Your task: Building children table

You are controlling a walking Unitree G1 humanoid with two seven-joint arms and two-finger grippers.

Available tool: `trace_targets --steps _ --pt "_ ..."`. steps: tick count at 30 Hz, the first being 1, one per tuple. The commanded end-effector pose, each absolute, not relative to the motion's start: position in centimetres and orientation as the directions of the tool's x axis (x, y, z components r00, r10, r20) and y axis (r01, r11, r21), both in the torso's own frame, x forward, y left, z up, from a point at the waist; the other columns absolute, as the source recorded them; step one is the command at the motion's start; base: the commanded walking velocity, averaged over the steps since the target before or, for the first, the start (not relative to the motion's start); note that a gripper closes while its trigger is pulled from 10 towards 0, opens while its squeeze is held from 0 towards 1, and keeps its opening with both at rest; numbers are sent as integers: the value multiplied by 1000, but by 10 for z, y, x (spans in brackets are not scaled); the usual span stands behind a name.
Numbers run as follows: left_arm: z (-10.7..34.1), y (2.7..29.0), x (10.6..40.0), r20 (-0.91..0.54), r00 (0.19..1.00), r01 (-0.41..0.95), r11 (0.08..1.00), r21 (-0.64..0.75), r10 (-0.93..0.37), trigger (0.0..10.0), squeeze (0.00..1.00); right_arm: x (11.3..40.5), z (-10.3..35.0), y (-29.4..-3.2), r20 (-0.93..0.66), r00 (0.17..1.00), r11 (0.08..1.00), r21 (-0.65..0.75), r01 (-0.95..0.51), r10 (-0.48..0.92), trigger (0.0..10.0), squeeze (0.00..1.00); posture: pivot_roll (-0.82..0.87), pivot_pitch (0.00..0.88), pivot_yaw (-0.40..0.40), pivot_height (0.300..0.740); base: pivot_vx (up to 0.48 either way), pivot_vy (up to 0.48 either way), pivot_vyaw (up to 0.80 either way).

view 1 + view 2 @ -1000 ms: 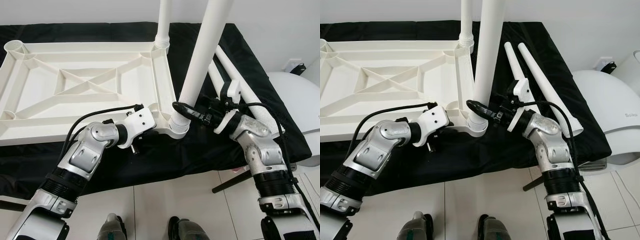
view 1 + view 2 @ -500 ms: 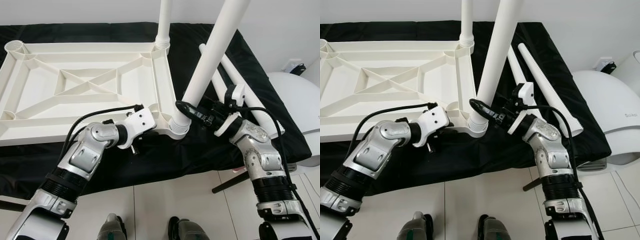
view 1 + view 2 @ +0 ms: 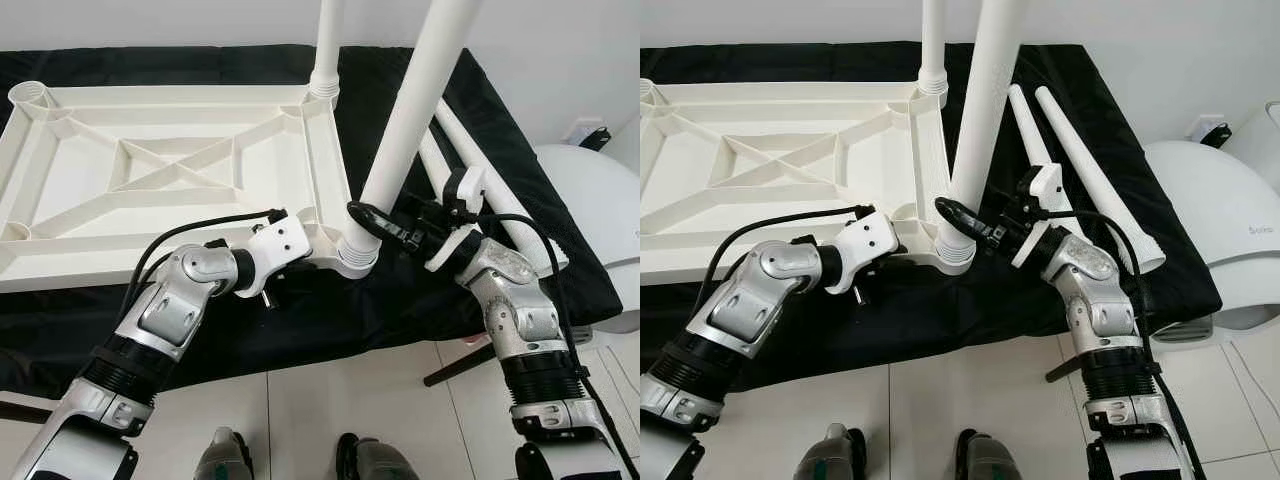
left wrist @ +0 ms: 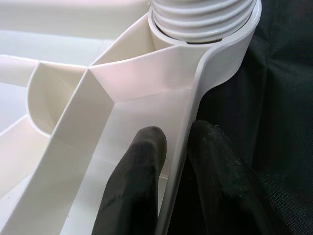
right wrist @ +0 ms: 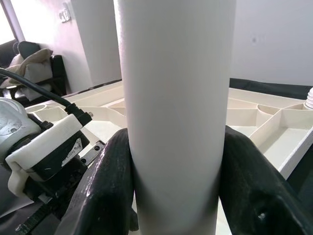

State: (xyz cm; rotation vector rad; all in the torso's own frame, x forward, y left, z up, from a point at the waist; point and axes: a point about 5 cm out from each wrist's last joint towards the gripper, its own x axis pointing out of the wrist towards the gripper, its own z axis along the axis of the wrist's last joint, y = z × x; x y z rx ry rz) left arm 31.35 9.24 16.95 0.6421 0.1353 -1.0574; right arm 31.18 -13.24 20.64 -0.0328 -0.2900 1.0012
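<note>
An upturned white table top [image 3: 150, 205] lies on a black cloth. One white leg [image 3: 327, 45] stands upright in its far right corner. A second leg [image 3: 410, 115] sits in the near right corner socket [image 3: 356, 260], leaning to the right. My right gripper [image 3: 372, 224] is shut on this leg just above the socket, its fingers [image 5: 105, 186] on either side of the tube. My left gripper [image 4: 173, 142] is shut on the table top's rim [image 4: 183, 147] beside that corner, below the leg's threaded end [image 4: 203, 19].
Two loose white legs [image 3: 1090, 165] lie on the cloth to the right of the table top. A rounded white appliance [image 3: 590, 200] stands past the cloth's right edge. Below the near cloth edge is tiled floor [image 3: 320, 410] with my feet.
The held leg swung further right half a second ago and has now come partly back toward upright, with my right gripper following. The left gripper has stayed on the rim.
</note>
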Motion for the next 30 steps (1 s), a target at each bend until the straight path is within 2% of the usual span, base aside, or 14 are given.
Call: trace_targets --steps 1,30 --pt "168 80 305 -403 448 866 275 418 -798 10000 0 309 173 -125 100 529 537 -76 -840 842 10000 0 34 201 -31 740 0 0 0" --pt "171 78 306 -398 444 864 266 426 -803 10000 0 299 167 -123 144 598 609 -40 -792 788 10000 0 26 202 -28 740 0 0 0"
